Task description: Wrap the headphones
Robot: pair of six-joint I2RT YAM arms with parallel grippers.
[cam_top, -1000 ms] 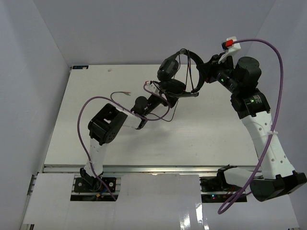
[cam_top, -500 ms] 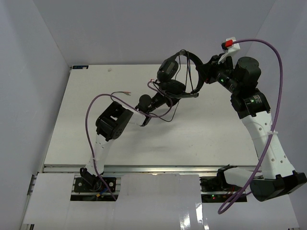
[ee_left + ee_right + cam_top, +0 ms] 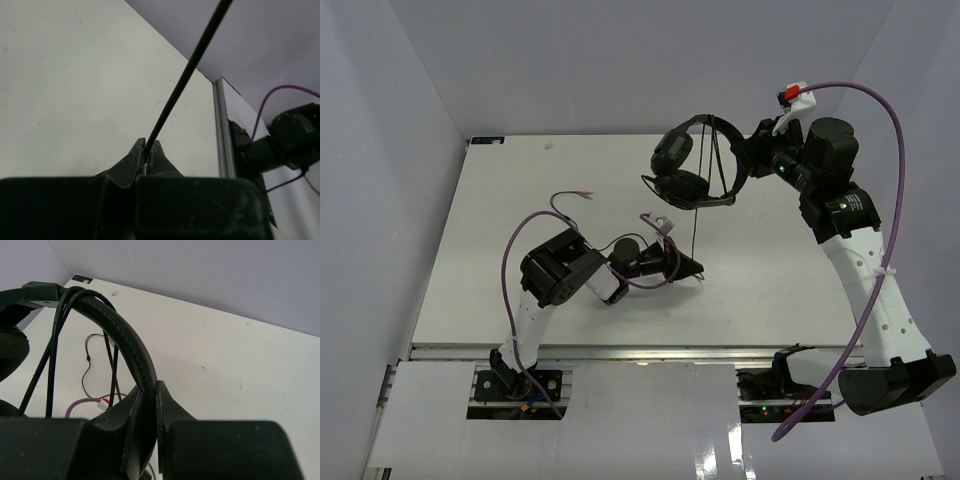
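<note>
The black headphones (image 3: 685, 187) hang above the table's far right, both earcups to the left. My right gripper (image 3: 744, 160) is shut on their arched headband (image 3: 117, 320), seen in the right wrist view between my fingers (image 3: 148, 390). Loops of the thin black cord (image 3: 52, 347) lie over the headband. One strand of cord (image 3: 695, 235) runs straight down to my left gripper (image 3: 698, 271), low over the table's middle. In the left wrist view that gripper (image 3: 148, 149) is shut on the cord (image 3: 190, 70), which leads taut up and to the right.
A thin loose wire with red tips (image 3: 572, 195) lies on the white table (image 3: 520, 170) left of centre. Purple robot cables (image 3: 515, 240) (image 3: 885, 110) loop by the left arm and arc over the right arm. A metal rail (image 3: 620, 352) edges the near side; walls enclose the table.
</note>
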